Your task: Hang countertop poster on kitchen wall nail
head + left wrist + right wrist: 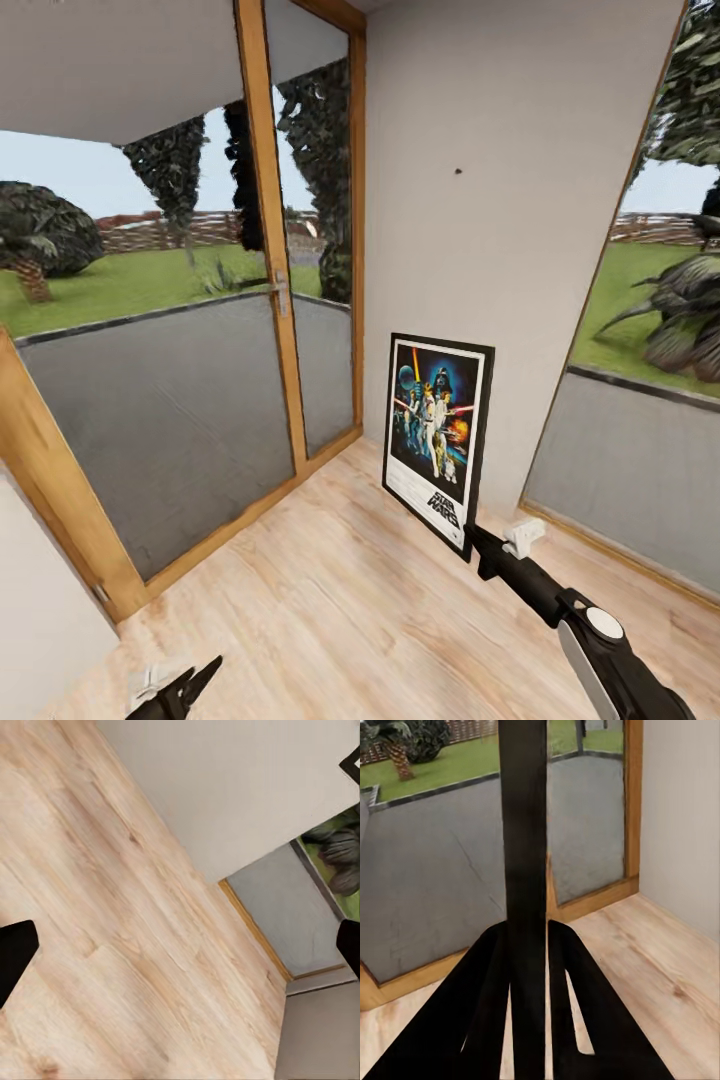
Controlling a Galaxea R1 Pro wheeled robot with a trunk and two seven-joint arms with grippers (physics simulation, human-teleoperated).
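Note:
The Star Wars poster [437, 430] stands upright in the air, close in front of the white wall [480, 250]. My right gripper [478, 540] is shut on its lower right corner. In the right wrist view the poster's black edge [523, 817] rises as a dark strip from between the closed fingers [487, 1005]. A small dark wall nail [458, 170] sits high on the wall, above the poster. My left gripper [190, 690] hangs low at the near left, open and empty, its fingertips [15, 956] wide apart over the floor. The kitchen countertop is out of view.
A tall glass door with a wooden frame [268, 250] and a handle [281, 293] stands left of the wall. A large window [640, 440] lies to the right. Light wooden floor [330, 600] stretches in front of me.

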